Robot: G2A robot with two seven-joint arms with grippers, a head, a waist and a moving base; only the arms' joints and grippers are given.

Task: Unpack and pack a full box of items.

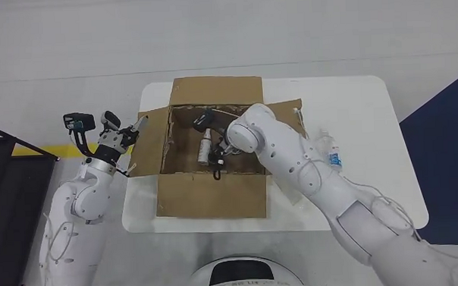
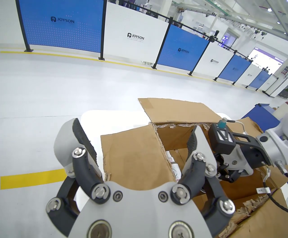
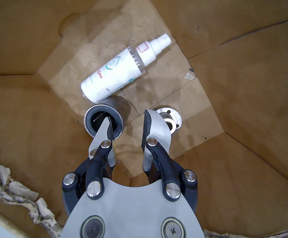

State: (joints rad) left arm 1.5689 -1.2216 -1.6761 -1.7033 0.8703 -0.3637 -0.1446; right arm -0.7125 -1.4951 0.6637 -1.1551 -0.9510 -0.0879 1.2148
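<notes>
Dark cylindrical metal bushing [image 3: 121, 106] stands bore-up on the brown cardboard box's [image 3: 236, 78] floor. The right gripper [image 3: 127, 116], fingers parted and empty, straddles its wall, while the left gripper [image 2: 136, 129] hangs spread outside.

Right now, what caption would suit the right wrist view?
Open claw inside a cardboard box with a spray bottle, dark cylinder and metal flange.

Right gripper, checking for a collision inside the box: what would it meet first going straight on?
Probably the dark cylinder: one finger of the open right gripper overlaps its rim. The other lines up with the metal flange; box floor lies between. Depth is unclear.
</notes>
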